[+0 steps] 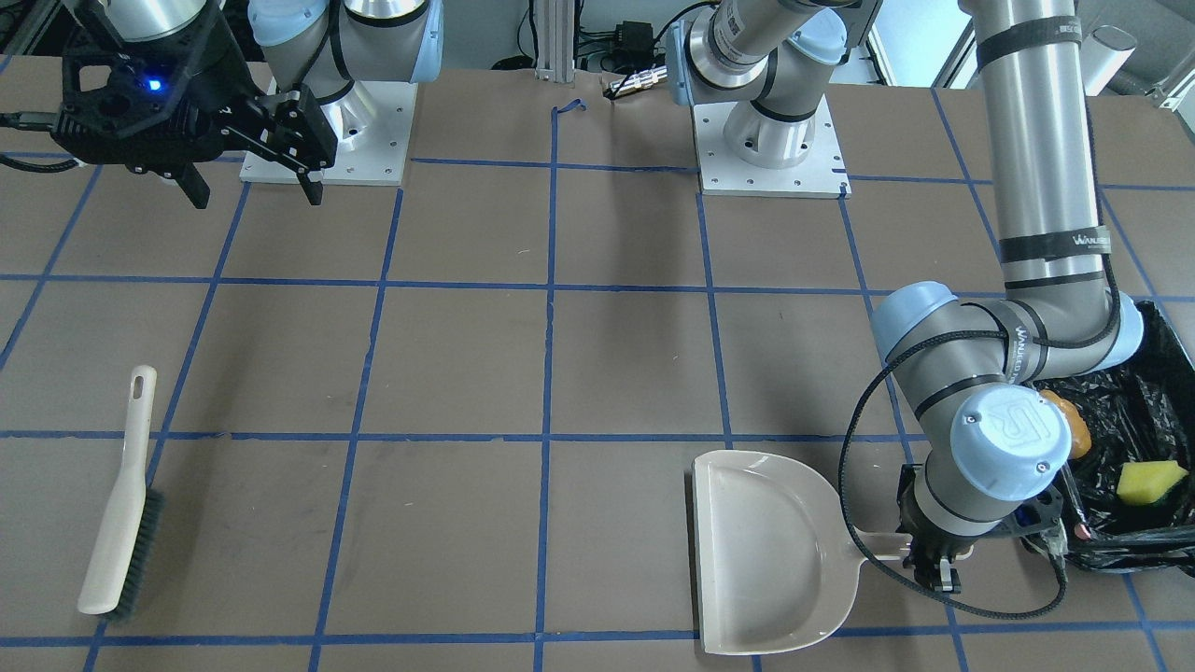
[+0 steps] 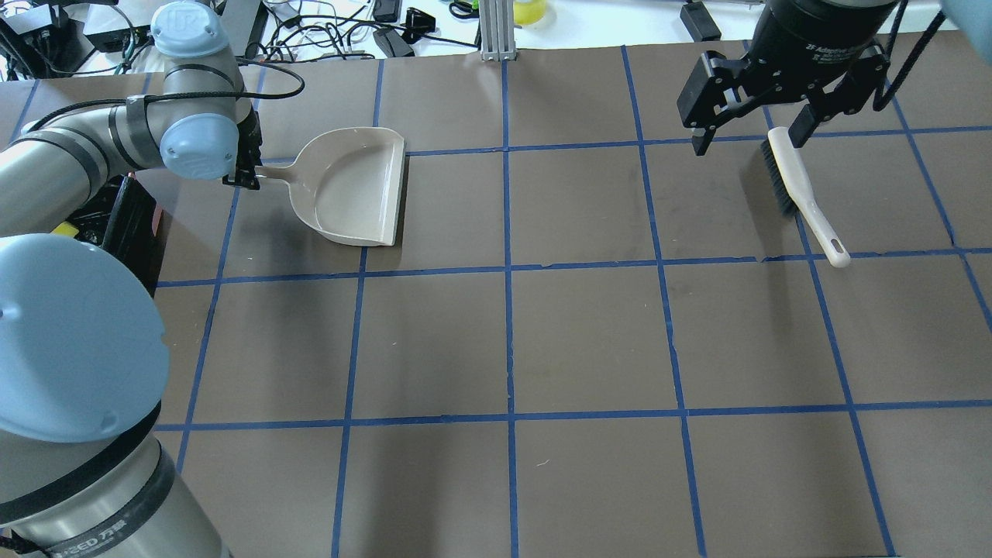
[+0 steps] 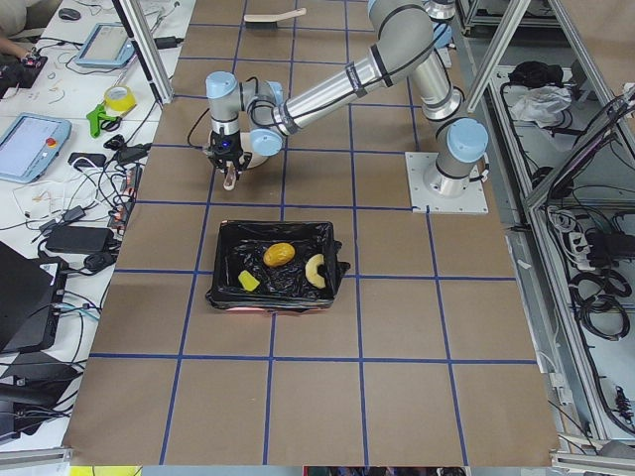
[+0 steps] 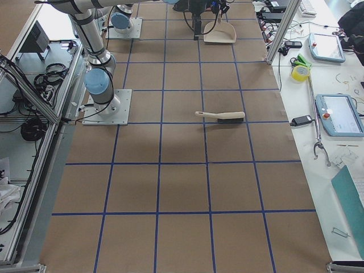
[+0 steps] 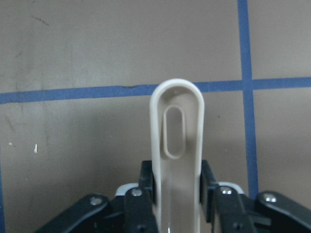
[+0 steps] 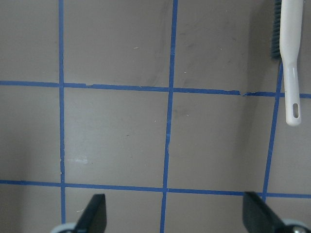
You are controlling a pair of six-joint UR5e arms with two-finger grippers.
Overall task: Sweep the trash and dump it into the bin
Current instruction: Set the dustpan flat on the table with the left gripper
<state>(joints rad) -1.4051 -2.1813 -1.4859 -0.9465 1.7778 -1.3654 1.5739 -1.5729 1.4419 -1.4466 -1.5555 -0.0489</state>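
Note:
The bin, lined with a black bag, holds all three pieces of trash: the golden-brown lump, the croissant-like piece and the yellow sponge. In the front-facing view the bin shows the lump and the sponge; the arm hides the croissant. My left gripper is shut on the handle of the beige dustpan, which is held empty just above the table. My right gripper is open and empty, raised above the brush.
The beige brush lies flat on the table, apart from my right gripper. The bin stands right beside my left arm's wrist. Both arm bases stand at the robot's edge of the table. Brown paper with blue tape lines covers the table.

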